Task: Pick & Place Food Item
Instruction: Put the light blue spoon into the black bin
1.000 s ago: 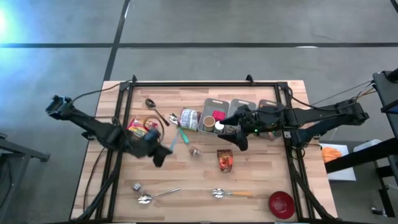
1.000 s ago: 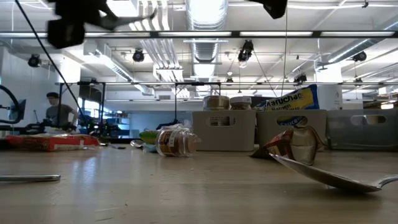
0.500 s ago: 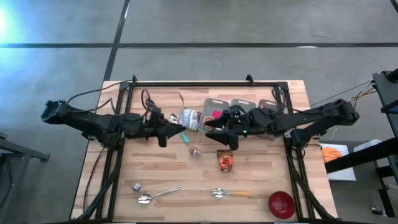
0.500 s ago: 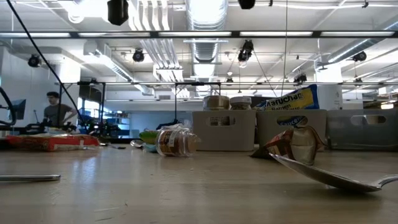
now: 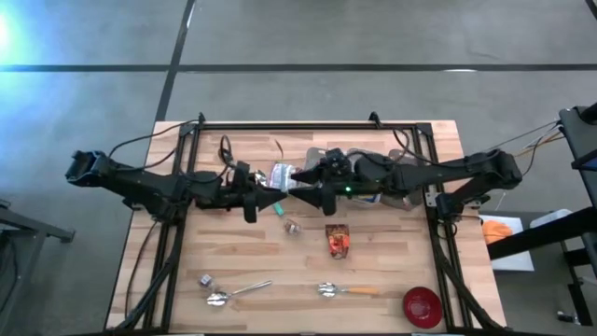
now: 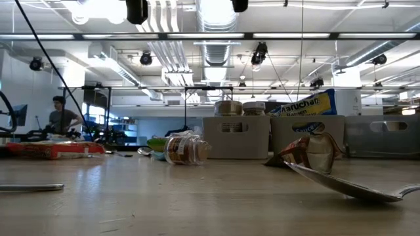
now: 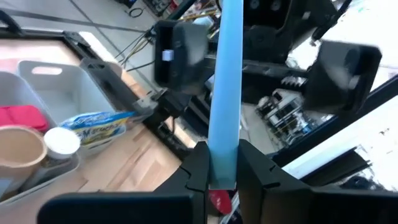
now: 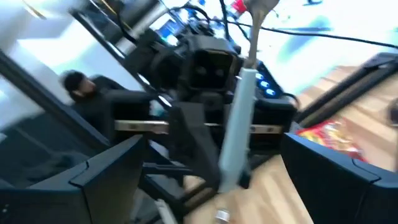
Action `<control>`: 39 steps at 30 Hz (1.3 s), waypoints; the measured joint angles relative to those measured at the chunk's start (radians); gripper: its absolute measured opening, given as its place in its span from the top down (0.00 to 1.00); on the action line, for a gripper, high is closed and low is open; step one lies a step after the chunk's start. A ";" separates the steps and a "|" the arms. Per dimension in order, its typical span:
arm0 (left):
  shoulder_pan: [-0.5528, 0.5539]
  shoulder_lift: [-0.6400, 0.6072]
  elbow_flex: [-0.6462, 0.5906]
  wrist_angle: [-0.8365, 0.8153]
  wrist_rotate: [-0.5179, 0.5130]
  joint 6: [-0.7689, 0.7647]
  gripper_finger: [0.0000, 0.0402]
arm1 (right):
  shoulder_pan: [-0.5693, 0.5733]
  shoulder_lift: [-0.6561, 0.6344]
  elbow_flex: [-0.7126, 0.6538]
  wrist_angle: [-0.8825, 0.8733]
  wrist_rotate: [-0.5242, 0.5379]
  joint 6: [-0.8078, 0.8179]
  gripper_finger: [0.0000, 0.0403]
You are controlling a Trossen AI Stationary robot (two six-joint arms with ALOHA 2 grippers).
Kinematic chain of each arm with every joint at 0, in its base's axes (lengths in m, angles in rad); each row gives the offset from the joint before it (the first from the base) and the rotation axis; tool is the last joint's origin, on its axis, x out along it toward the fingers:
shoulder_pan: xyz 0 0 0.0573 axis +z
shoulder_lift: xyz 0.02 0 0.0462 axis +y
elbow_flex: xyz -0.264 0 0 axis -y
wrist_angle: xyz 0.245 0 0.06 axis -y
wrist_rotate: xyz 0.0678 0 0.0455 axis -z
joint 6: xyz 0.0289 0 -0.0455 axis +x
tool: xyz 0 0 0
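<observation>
2 dark arms meet mid-table. Left gripper [image 7: 222,163] is clamped on a light-blue-handled utensil [image 7: 223,93]; right gripper [image 5: 297,177] is spread wide w/ that handle between its fingers. 3 grey bins [image 5: 322,155] in back hold cups & packets. 3 metal spoons [image 5: 345,291] lie on the wooden table [image 5: 382,261].

Bright overhead glare, blurred wrist views

A utensil with a pale blue handle [image 7: 222,93] stands upright between the left gripper's [image 7: 221,163] closed fingers, its metal end [image 8: 260,14] rising above. It is held in the air over the table's middle, just before the right gripper's [image 5: 297,177] spread fingers [image 8: 109,180], which flank it without touching.
</observation>
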State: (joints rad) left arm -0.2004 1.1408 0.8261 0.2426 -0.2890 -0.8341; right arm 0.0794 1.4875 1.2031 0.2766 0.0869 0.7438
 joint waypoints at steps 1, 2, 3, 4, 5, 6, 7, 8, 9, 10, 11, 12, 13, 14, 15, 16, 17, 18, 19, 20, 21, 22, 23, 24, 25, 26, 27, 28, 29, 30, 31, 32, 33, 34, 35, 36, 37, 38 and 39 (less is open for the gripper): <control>0.000 0.000 0.000 0.007 0.002 0.000 0.91 | -0.001 0.011 0.031 -0.042 0.006 -0.014 0.09; 0.000 0.000 0.000 0.017 0.006 0.000 0.91 | -0.003 0.021 0.059 -0.083 0.013 -0.025 0.09; 0.000 0.000 0.000 0.024 0.011 0.000 0.91 | -0.003 0.030 0.086 -0.125 0.021 -0.038 0.09; 0.000 0.000 0.000 0.025 0.013 0.000 0.91 | -0.004 0.037 0.112 -0.158 0.025 -0.046 0.09; 0.000 0.000 0.000 0.027 0.013 0.000 0.91 | -0.004 0.044 0.134 -0.180 0.032 -0.053 0.09; 0.000 0.000 0.001 0.030 0.017 0.000 0.91 | -0.004 0.052 0.153 -0.197 0.035 -0.061 0.09; 0.000 0.000 0.006 0.028 0.021 0.000 0.91 | -0.004 0.058 0.168 -0.199 0.036 -0.070 0.09; 0.000 0.003 0.014 0.028 0.024 0.002 0.91 | -0.004 0.065 0.179 -0.197 0.037 -0.074 0.09; 0.000 0.008 0.023 0.030 0.028 0.013 0.91 | -0.004 0.067 0.187 -0.196 0.037 -0.079 0.09; 0.000 0.011 0.033 0.033 0.029 0.023 0.91 | -0.005 0.071 0.194 -0.199 0.037 -0.086 0.09; -0.001 0.011 0.039 0.030 0.031 0.034 0.91 | -0.005 0.075 0.201 -0.199 0.037 -0.091 0.09; -0.001 0.011 0.046 0.029 0.035 0.042 0.91 | -0.006 0.076 0.204 -0.198 0.037 -0.093 0.09; -0.001 0.011 0.053 0.030 0.037 0.047 0.91 | -0.008 0.075 0.205 -0.198 0.037 -0.092 0.09; -0.001 0.011 0.058 0.031 0.039 0.050 0.91 | -0.008 0.075 0.207 -0.199 0.037 -0.092 0.10; -0.001 0.009 0.062 0.031 0.039 0.054 0.91 | -0.008 0.075 0.210 -0.199 0.038 -0.093 0.12; -0.001 0.008 0.065 0.030 0.039 0.063 0.91 | -0.008 0.075 0.214 -0.198 0.039 -0.093 0.14; -0.001 0.008 0.069 0.030 0.039 0.073 0.91 | -0.009 0.074 0.218 -0.199 0.039 -0.096 0.17; -0.001 0.008 0.074 0.030 0.039 0.080 0.91 | -0.009 0.074 0.223 -0.199 0.036 -0.102 0.21; -0.001 0.008 0.076 0.030 0.040 0.080 0.91 | -0.009 0.074 0.228 -0.199 0.031 -0.107 0.25; -0.001 0.008 0.078 0.030 0.040 0.080 0.91 | -0.009 0.074 0.233 -0.199 0.024 -0.109 0.29; -0.001 0.008 0.080 0.030 0.044 0.079 0.91 | -0.009 0.073 0.238 -0.198 0.019 -0.111 0.33; -0.001 0.008 0.080 0.030 0.044 0.079 0.91 | -0.009 0.073 0.240 -0.197 0.018 -0.112 0.37; -0.001 0.008 0.080 0.029 0.044 0.079 0.91 | -0.008 0.073 0.241 -0.197 0.018 -0.113 0.41; -0.001 0.008 0.080 0.030 0.044 0.079 0.91 | -0.008 0.073 0.242 -0.198 0.017 -0.116 0.45; -0.001 0.008 0.080 0.029 0.044 0.079 0.91 | -0.008 0.073 0.242 -0.199 0.017 -0.116 0.49; -0.001 0.008 0.080 0.030 0.044 0.079 0.91 | -0.008 0.073 0.242 -0.199 0.015 -0.118 0.52; -0.001 0.008 0.080 0.030 0.044 0.079 0.91 | -0.008 0.073 0.242 -0.199 0.012 -0.120 0.56; -0.001 0.008 0.080 0.030 0.044 0.079 0.91 | -0.008 0.073 0.242 -0.199 0.010 -0.120 0.60; -0.001 0.008 0.080 0.030 0.044 0.079 0.91 | -0.008 0.073 0.242 -0.199 0.010 -0.120 0.63; -0.001 0.008 0.080 0.030 0.044 0.079 0.91 | -0.008 0.073 0.242 -0.199 0.009 -0.120 0.67; -0.001 0.008 0.080 0.030 0.044 0.079 0.91 | -0.008 0.073 0.242 -0.199 0.009 -0.123 0.70; -0.001 0.008 0.080 0.030 0.044 0.079 0.91 | -0.008 0.073 0.242 -0.199 0.007 -0.125 0.74; -0.001 0.008 0.080 0.030 0.044 0.079 0.91 | -0.008 0.073 0.242 -0.199 0.006 -0.130 0.77; -0.001 0.008 0.080 0.030 0.047 0.079 0.91 | -0.009 0.073 0.242 -0.200 0.003 -0.133 0.81; -0.001 0.008 0.080 0.030 0.046 0.080 0.91 | -0.009 0.073 0.242 -0.199 -0.005 -0.138 0.84; -0.001 0.008 0.080 0.029 0.045 0.084 0.91 | -0.009 0.073 0.242 -0.199 -0.010 -0.138 0.88; -0.001 0.008 0.080 0.029 0.046 0.088 0.91 | -0.009 0.073 0.242 -0.199 -0.010 -0.139 0.91; -0.001 0.009 0.080 0.029 0.046 0.088 0.91 | -0.009 0.073 0.242 -0.199 -0.010 -0.143 0.92; -0.001 0.009 0.080 0.028 0.046 0.088 0.91 | -0.009 0.073 0.242 -0.199 -0.011 -0.146 0.92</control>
State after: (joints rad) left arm -0.2012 1.1496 0.9058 0.2706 -0.2435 -0.7460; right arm 0.0708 1.5608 1.4456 0.0780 0.0761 0.5980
